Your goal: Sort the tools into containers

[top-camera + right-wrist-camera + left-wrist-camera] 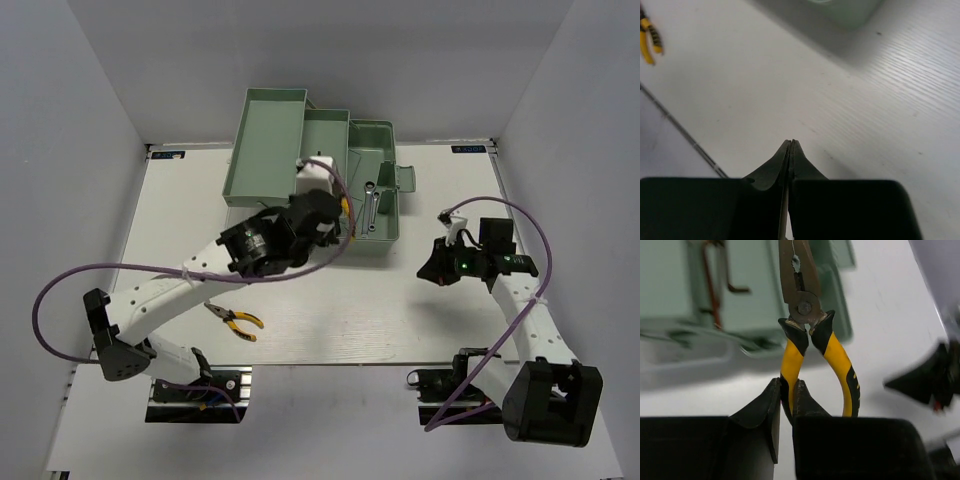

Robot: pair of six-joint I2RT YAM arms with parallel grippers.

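Note:
My left gripper (786,386) is shut on one yellow handle of a pair of pliers (802,305) and holds them in the air, nose pointing at the mint-green toolbox (670,285). In the top view this gripper (338,222) is at the toolbox's front edge (340,255). A reddish-brown hex key (711,292) and a black hex key (730,277) lie in a tray compartment. Two silver wrenches (371,205) lie in the base bin. The second yellow-handled pliers (238,320) lie on the table. My right gripper (440,266) is shut and empty (791,145) above bare table.
The toolbox trays (270,140) are spread open toward the back left. White walls enclose the table on three sides. The second pliers (647,37) and a toolbox corner (850,12) show in the right wrist view. The table's front edge (330,365) lies near the arm bases.

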